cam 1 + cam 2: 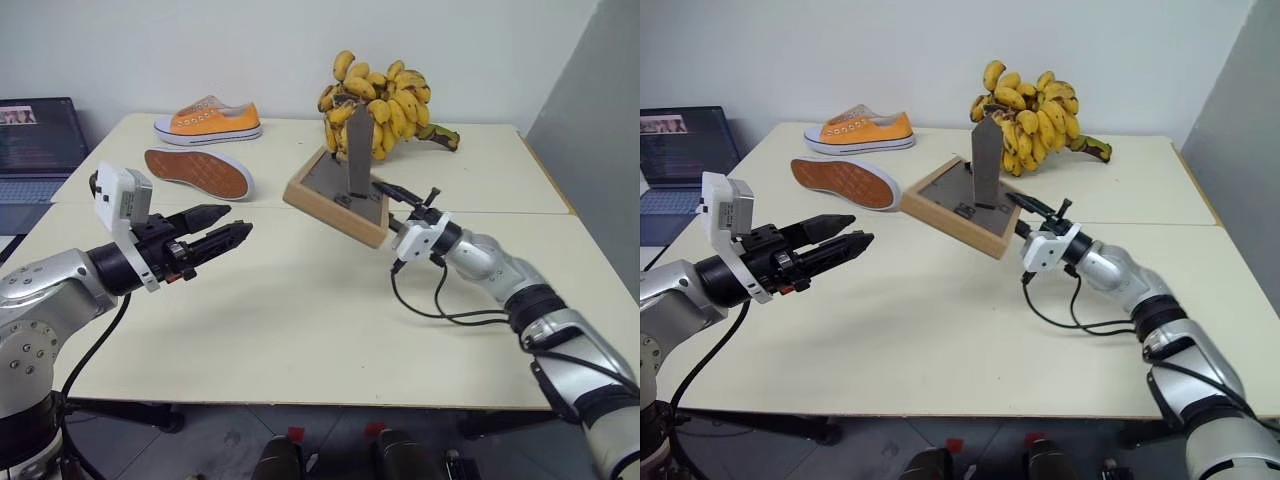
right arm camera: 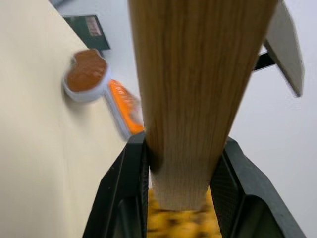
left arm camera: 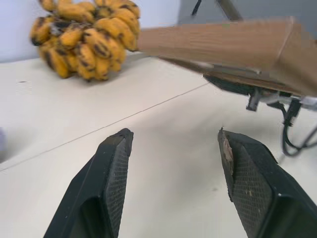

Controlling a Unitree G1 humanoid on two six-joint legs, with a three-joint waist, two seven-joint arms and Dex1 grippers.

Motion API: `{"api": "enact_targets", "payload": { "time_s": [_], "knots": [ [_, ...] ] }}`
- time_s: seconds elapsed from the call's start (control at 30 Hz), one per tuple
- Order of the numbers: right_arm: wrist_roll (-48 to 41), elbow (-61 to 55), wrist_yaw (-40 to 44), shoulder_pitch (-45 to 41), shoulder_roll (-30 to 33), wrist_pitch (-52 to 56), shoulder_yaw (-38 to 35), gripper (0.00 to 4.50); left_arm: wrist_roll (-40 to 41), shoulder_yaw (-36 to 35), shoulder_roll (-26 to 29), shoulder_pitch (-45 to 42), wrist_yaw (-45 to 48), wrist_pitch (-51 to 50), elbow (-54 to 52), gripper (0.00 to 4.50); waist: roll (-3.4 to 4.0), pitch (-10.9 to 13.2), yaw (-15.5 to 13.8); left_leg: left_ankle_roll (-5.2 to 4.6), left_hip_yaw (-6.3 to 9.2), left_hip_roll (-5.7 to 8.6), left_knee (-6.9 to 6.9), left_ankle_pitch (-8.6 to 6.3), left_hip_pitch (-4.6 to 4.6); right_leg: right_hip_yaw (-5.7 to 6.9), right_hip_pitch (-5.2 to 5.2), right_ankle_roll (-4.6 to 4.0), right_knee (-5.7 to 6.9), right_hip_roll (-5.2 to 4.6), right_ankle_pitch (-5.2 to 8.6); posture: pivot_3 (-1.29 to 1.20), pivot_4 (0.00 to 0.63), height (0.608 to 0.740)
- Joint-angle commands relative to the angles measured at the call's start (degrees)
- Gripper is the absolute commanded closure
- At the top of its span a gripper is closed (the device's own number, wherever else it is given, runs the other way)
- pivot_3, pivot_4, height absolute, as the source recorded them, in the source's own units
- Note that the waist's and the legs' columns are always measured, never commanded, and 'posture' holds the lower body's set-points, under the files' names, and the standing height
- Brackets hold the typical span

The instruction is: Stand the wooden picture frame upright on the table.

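surface: cream table [image 1: 300,330], seam across the middle, white wall behind; laptop [image 1: 35,140] off the left edge.
clutter: banana bunch [image 1: 380,100] at the far side; two orange sneakers, one upright [image 1: 210,120], one sole-up [image 1: 200,172].
frame: wooden picture frame [image 1: 335,205] held off the table, tilted, dark back panel up, stand strut [image 1: 358,165] sticking up and open.
right gripper [image 1: 385,195]: jaws clamped on the frame's right wood edge.
left gripper [image 1: 235,232]: jaws wide, empty, level, well apart from the frame.
step: judged mid-reorientation, frame not yet set down.
next: likely rotate until bottom edge and strut foot both meet the table, then release; tipping is the risk.
views: right wrist shows pad contact on wood [image 2: 190,99]; head views show overall tilt.
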State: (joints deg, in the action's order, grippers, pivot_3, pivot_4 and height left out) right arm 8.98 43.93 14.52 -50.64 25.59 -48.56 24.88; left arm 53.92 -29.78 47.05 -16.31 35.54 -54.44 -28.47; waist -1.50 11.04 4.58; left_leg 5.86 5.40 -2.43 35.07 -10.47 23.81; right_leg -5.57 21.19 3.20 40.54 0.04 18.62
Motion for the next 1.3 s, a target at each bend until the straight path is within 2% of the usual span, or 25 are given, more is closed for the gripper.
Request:
{"api": "enact_targets", "payload": {
  "time_s": [0.03,0.27,0.37,0.5,0.7,1.0,1.3],
  "knots": [
    [-17.6,-11.1,15.1,2.6,-2.9,14.1,-4.9,2.96,2.1,-3.1,1.0,0.6,-1.7,0.8,-3.3,1.59,0.00,0.0,-0.3,0.00,0.05,0.01,0.00,0.00,0.03,0.03,0.00,0.00,-0.02,0.00,0.00,0.00,0.150,0.740],
    [-27.1,-20.0,26.0,9.0,-6.1,34.5,-8.1,2.96,4.3,-4.4,2.5,2.2,-3.2,0.1,-4.4,1.59,0.01,0.0,-0.3,0.00,0.10,-0.06,-0.03,0.00,0.03,0.09,0.04,-0.02,-0.03,0.10,0.01,0.00,0.150,0.740],
    [-31.0,-23.1,30.2,12.6,-6.7,44.5,-9.0,2.96,3.0,-4.2,4.9,5.9,-0.3,0.6,-5.5,1.59,0.01,0.0,-0.3,0.00,0.07,-0.08,-0.08,-0.01,0.04,0.06,0.09,-0.05,-0.05,0.12,0.03,0.00,0.150,0.740],
    [-32.8,-25.9,32.7,15.2,-7.3,51.6,-10.5,2.96,3.0,-4.8,7.4,8.9,3.4,1.8,-5.8,1.59,0.04,0.0,-0.3,0.00,0.07,-0.14,-0.12,-0.01,0.04,0.06,0.15,-0.15,-0.02,0.21,0.10,0.00,0.150,0.740],
    [-32.6,-27.7,35.8,16.9,-8.4,55.8,-11.9,2.96,2.1,-5.8,10.3,13.8,10.5,3.6,-5.9,1.59,0.05,0.0,-0.3,0.01,0.03,-0.22,-0.18,-0.02,0.04,0.03,0.22,-0.22,-0.01,0.30,0.14,0.00,0.150,0.740],
    [-33.7,-30.3,46.8,19.7,-9.6,61.8,-10.1,2.96,2.4,-8.1,13.1,18.9,17.9,2.9,-3.8,1.59,0.06,0.0,0.0,0.01,0.02,-0.25,-0.22,-0.02,0.03,0.03,0.23,-0.25,-0.02,0.33,0.18,0.00,0.150,0.740],
    [-30.2,-24.6,46.1,20.5,-11.9,61.2,-10.5,2.96,1.3,-8.4,14.4,21.8,21.0,3.3,-4.3,1.59,0.08,0.1,0.0,0.02,0.01,-0.28,-0.23,-0.03,0.04,0.03,0.25,-0.30,-0.05,0.36,0.22,0.00,0.150,0.740]
  ]
}}
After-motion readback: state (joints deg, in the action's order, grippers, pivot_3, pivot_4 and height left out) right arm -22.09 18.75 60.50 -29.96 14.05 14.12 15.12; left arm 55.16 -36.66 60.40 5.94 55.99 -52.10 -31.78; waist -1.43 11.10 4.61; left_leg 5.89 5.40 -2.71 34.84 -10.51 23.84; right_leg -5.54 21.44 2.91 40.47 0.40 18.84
